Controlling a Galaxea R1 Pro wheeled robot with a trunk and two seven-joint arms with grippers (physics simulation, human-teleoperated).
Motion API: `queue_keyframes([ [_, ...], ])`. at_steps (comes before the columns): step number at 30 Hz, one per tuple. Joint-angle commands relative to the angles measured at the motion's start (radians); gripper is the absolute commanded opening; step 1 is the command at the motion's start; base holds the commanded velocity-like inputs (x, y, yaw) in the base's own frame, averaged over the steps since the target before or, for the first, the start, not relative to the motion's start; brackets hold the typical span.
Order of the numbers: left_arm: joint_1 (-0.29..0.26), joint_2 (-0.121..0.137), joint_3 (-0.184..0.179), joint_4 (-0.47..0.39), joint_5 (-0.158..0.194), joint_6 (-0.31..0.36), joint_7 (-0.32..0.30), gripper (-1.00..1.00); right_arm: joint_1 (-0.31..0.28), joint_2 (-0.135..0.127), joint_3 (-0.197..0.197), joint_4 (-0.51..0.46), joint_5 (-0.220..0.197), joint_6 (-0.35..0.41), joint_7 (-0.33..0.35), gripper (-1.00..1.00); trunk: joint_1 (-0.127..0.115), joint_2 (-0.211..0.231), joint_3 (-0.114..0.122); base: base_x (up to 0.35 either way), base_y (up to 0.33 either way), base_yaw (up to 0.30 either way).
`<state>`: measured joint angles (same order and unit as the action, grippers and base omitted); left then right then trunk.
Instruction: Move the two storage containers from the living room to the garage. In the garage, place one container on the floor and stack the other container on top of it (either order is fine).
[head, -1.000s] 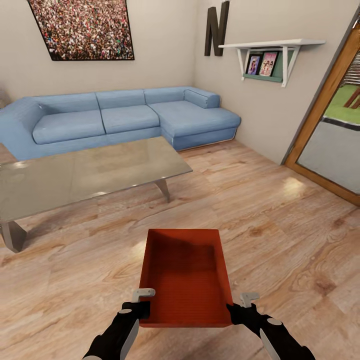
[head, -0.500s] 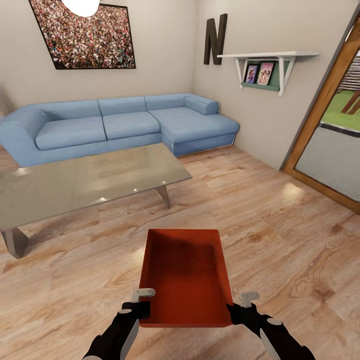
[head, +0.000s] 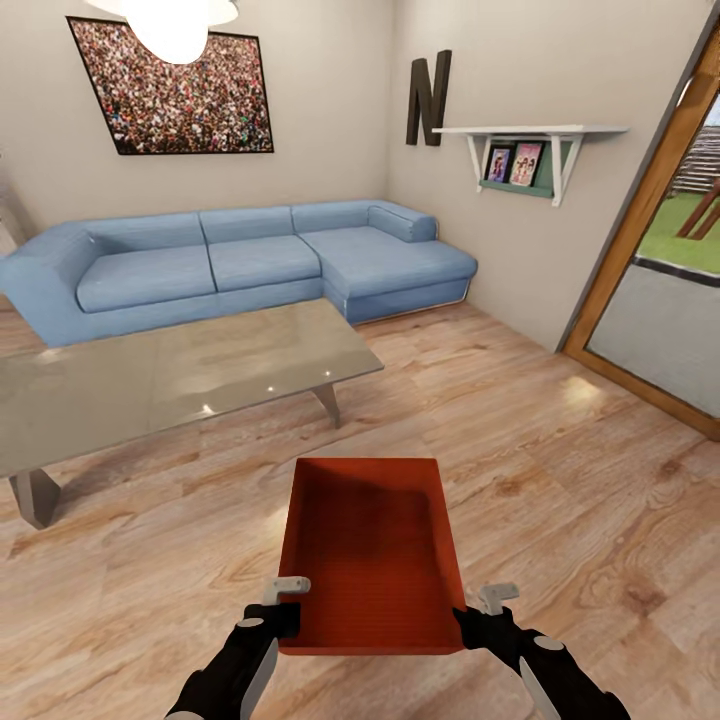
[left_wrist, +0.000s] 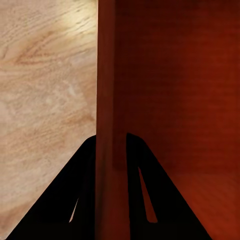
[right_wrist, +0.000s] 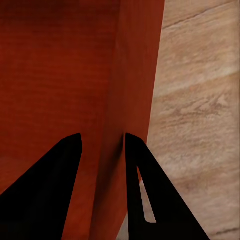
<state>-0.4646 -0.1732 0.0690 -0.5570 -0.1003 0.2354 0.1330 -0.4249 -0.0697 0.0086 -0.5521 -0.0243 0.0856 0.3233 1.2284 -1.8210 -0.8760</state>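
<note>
One orange-red storage container (head: 372, 550), lidless and empty, is held up in front of me over the light wood-plank floor of the living room. My left gripper (head: 288, 598) is shut on its left wall near the close corner; the left wrist view shows that wall (left_wrist: 106, 100) pinched between the two dark fingers (left_wrist: 82, 190). On the opposite side, my right gripper (head: 478, 607) is shut on the right wall, and that wall (right_wrist: 132, 75) runs between the fingers (right_wrist: 135, 175) in the right wrist view.
A glass coffee table (head: 170, 375) stands ahead to the left, with the blue corner sofa (head: 240, 260) behind it. A wood-framed glass door (head: 660, 270) is at the right. A white wall shelf (head: 530, 135) hangs on the right wall. Bare plank floor (head: 530, 440) lies ahead to the right.
The whole view has tilted up and shifted slightly, bringing a ceiling lamp into sight, so the camera moved. The container and both grippers keep the same place in the picture.
</note>
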Motion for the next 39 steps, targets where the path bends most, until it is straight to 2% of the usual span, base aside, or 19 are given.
queue_keyframes([
  [1, 0.0, -0.001, 0.009, -0.003, -0.022, 0.007, 0.004, -1.0, 0.0, -0.001, 0.001, -0.002, -0.002, 0.006, 0.002, -1.0, -0.004, 0.007, 0.004, 0.0, 0.0, 0.0],
  [10, 0.0, -0.001, 0.009, -0.003, -0.022, 0.007, 0.004, -1.0, 0.0, -0.001, 0.002, -0.002, -0.002, 0.006, 0.002, -1.0, -0.039, 0.07, 0.046, 0.0, 0.0, 0.114],
  [39, 0.0, -0.001, 0.009, -0.003, -0.022, 0.008, 0.003, -1.0, 0.0, -0.001, 0.002, -0.002, -0.002, 0.008, 0.001, -1.0, -0.15, 0.273, 0.172, 0.0, 0.0, 0.221],
])
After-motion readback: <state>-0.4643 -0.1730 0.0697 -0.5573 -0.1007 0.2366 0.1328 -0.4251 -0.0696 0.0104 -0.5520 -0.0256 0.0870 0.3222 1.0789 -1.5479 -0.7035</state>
